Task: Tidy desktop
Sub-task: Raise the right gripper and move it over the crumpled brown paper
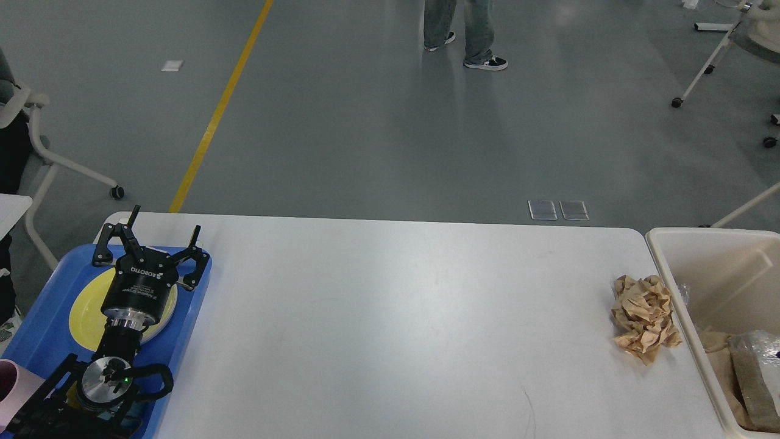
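The white desktop [390, 317] fills the lower part of the head view. A crumpled ball of brown paper [645, 317] lies on it near its right edge, right beside the cream-beige bin [670, 268]. My left gripper [165, 221] is open and empty. It hovers over the far end of the blue tray [42, 341], above a yellow plate [85, 311]. My right gripper is out of view.
The bin holds brown paper and clear plastic wrap [752, 360]. A pink cup [15, 384] stands at the tray's near left. Beyond the desktop are grey floor, a yellow line, a standing person's legs [466, 30] and wheeled chairs.
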You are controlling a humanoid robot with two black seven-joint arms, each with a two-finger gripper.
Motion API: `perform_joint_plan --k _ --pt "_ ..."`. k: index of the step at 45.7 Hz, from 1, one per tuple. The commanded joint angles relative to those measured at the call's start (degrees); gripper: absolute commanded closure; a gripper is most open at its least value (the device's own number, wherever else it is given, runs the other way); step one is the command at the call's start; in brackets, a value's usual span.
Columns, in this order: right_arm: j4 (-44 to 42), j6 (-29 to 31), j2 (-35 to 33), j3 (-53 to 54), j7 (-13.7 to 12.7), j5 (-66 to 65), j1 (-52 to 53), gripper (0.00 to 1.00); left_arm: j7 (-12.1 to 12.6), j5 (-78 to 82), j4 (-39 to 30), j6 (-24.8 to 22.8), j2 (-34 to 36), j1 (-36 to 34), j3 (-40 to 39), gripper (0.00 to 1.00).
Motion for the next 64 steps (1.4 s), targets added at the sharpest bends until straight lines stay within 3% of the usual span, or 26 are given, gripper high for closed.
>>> perform_joint_plan --k 1,8,10,36,55,60,64 --pt "0.00 -2.02 0.31 0.69 -0.06 0.16 -0.36 0.89 0.00 0.00 0.00 0.01 0.00 0.00 0.00 0.04" --pt "0.00 -7.47 1.01 0.51 -0.06 0.16 -0.80 0.11 0.00 0.00 0.00 0.01 0.00 0.00 0.00 0.04" --pt "0.09 -7.83 1.36 0.51 -0.06 0.16 -0.80 0.00 0.00 0.00 0.00 0.01 0.00 0.00 0.00 0.04" --pt "0.44 -6.52 1.98 0.69 0.55 0.25 0.60 0.00 0.00 0.00 0.00 0.01 0.00 0.00 0.00 0.04" --pt "1.84 23.71 2.06 -4.75 -0.33 -2.03 24.41 0.00 0.00 0.00 0.00 0.01 0.00 0.00 0.00 0.04" --pt "11.75 31.27 1.45 -8.27 -0.50 -5.63 36.35 0.00 0.00 0.00 0.00 0.01 0.00 0.00 0.00 0.04" --pt "23.26 32.16 1.45 -10.91 -1.38 -11.69 46.46 0.00 0.00 0.00 0.00 0.01 0.00 0.00 0.00 0.04"
